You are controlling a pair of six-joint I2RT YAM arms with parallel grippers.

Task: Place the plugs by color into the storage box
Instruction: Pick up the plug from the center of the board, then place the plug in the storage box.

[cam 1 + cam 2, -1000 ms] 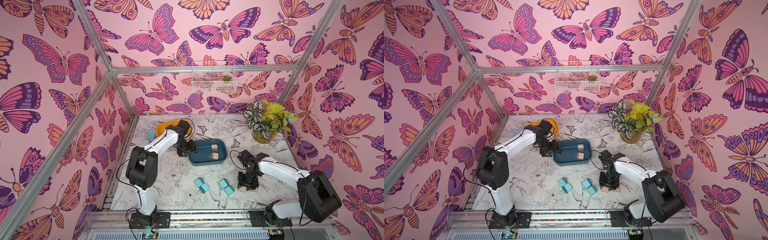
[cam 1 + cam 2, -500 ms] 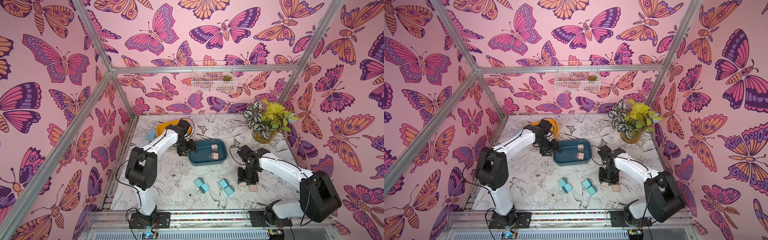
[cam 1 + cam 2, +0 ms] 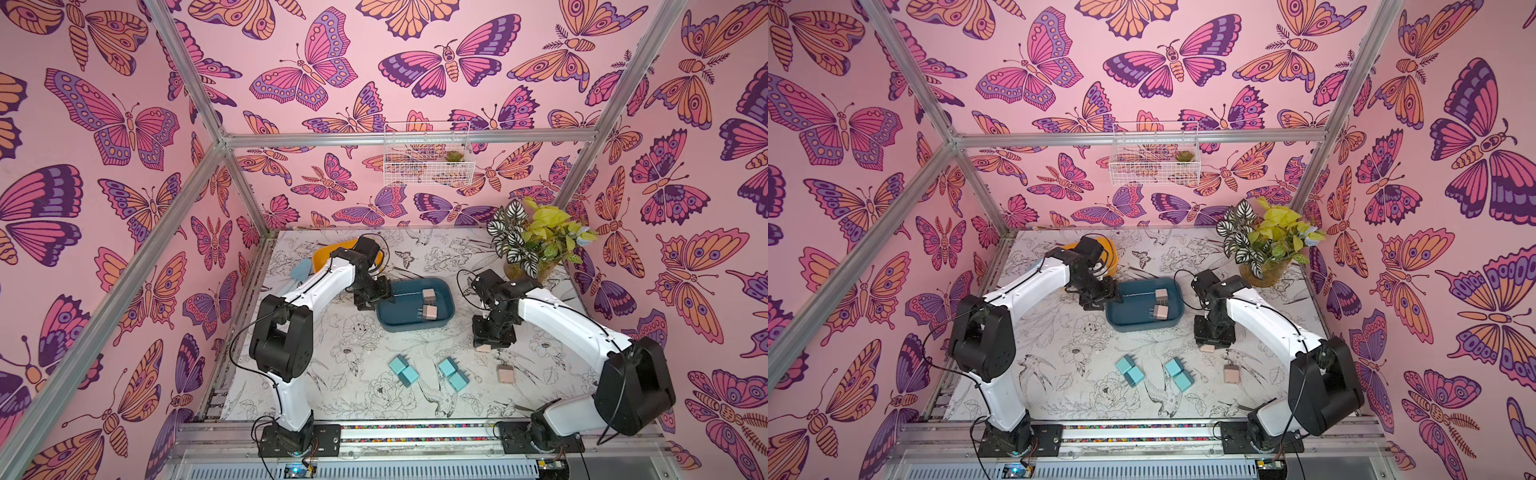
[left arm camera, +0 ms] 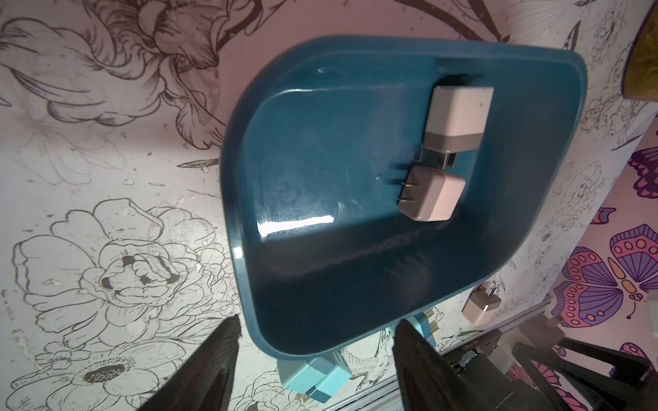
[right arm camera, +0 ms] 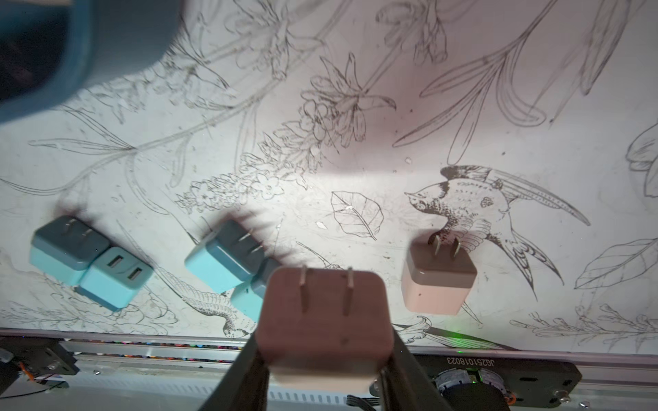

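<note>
The dark teal storage box [image 3: 440, 286] [image 4: 235, 199] holds two pink plugs [image 3: 429, 295] [image 3: 430, 312]. My left gripper [image 3: 371, 298] [image 4: 317, 322] is open, its fingers on either side of the box's left end. Right of the box, my right gripper [image 3: 492, 341] [image 5: 324, 356] is shut on a pink plug [image 5: 324, 313] [image 3: 483, 348], prongs pointing away from the wrist, lifted off the table. Another pink plug [image 3: 505, 374] [image 5: 438, 281] lies near the front. Several teal plugs lie in two pairs [image 3: 403, 370] [image 3: 453, 374].
An orange tray [image 3: 322, 255] and a pale-blue tool [image 3: 300, 270] sit at the back left behind the left arm. A potted plant [image 3: 534, 245] stands at the back right. A wire basket [image 3: 428, 153] hangs on the back wall.
My right gripper has risen from the front of the table and moved back toward the box with a pink plug in it, uncovering the other pink plug. The left arm has not moved.
</note>
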